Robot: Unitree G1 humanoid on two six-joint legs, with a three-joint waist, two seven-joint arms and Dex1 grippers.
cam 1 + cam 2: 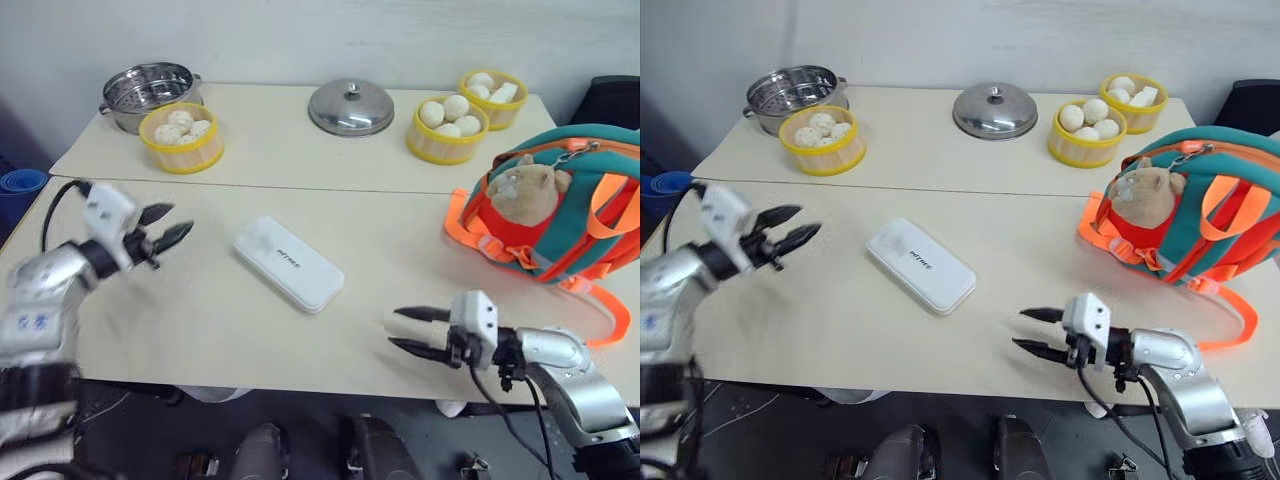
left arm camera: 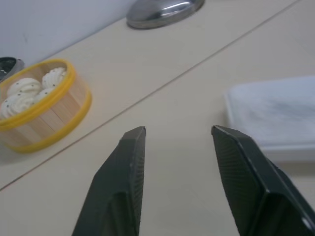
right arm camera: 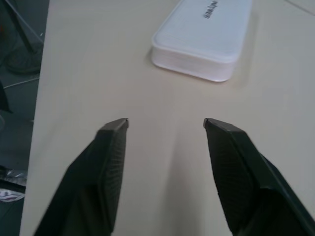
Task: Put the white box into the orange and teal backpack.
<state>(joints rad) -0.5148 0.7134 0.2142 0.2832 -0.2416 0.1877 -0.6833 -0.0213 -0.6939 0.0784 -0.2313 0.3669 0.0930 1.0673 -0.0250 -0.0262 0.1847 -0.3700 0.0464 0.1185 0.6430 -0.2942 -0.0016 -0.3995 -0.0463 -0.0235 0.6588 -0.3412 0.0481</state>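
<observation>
The white box [image 1: 288,263] lies flat in the middle of the cream table [image 1: 200,320], its dark lettering facing up. It also shows in the right wrist view as the white box [image 3: 204,37] and in the left wrist view as a white box [image 2: 275,115]. The orange and teal backpack [image 1: 560,205] stands at the right with a tan plush animal [image 1: 527,190] on its front. My left gripper [image 1: 172,225] hovers open to the left of the box, pointing at it. My right gripper [image 1: 405,330] is open near the front edge, right of the box, with nothing between its fingers.
At the back stand a yellow steamer basket of buns [image 1: 181,137], a metal steamer pot [image 1: 152,92], a metal lid [image 1: 351,108] and two more yellow baskets [image 1: 447,127] [image 1: 493,97]. An orange strap [image 1: 612,320] trails from the backpack toward my right arm.
</observation>
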